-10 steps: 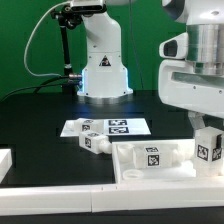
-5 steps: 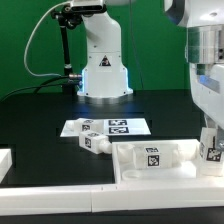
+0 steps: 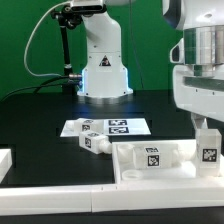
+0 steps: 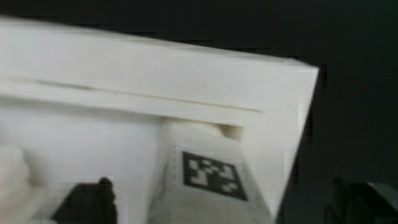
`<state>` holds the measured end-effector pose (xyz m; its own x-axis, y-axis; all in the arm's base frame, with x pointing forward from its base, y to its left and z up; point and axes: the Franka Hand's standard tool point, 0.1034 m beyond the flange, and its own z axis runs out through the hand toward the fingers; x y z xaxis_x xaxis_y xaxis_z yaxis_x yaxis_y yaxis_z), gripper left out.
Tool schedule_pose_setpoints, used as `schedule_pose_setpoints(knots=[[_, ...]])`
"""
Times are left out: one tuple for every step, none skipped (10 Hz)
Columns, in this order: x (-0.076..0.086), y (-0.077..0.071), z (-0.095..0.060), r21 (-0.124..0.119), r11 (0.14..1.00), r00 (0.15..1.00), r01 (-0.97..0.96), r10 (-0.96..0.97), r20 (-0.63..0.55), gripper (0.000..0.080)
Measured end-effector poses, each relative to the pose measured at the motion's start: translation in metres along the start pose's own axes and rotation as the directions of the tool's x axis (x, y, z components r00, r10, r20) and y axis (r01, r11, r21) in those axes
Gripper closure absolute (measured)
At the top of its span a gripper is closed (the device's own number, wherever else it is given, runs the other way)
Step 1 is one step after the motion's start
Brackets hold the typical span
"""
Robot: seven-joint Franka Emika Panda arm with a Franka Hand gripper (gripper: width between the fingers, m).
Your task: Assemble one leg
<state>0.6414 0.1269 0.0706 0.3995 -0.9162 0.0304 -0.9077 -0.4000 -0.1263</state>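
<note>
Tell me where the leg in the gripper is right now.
The leg is at the exterior view's far right, upright under the gripper, over the right end of the large white rimmed panel. Two other legs lie by the marker board.

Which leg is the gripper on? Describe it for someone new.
Find the big white rimmed panel at the front. At its far end on the exterior view's right, under the gripper, one tagged leg stands upright. Two other legs lie by the marker board.
</note>
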Motion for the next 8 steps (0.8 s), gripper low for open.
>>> schedule_pose_setpoints(knots=[[-0.004,0.001,0.001,-0.014,0.998,0.998,0.066,-0.066,0.003,0.0159],[-0.002,0.001,0.001,-0.012,0.995,0.995,0.102,-0.102,0.001,0.0152],[-0.001,0.002,0.001,-0.014,0.981,0.981,0.192,-0.192,0.001,0.0152],[-0.001,0.002,0.001,-0.014,0.968,0.968,0.251,-0.251,0.001,0.015],[0.0,0.002,0.0,-0.017,0.942,0.942,0.334,-0.334,0.0,0.015],[0.002,0.003,-0.001,-0.032,0.831,0.832,0.555,-0.555,-0.001,0.015],[0.004,0.004,0.0,-0.033,0.737,0.738,0.675,-0.675,0.01,0.015],[0.006,0.004,0.0,-0.029,0.708,0.709,0.705,-0.705,0.0,0.015]])
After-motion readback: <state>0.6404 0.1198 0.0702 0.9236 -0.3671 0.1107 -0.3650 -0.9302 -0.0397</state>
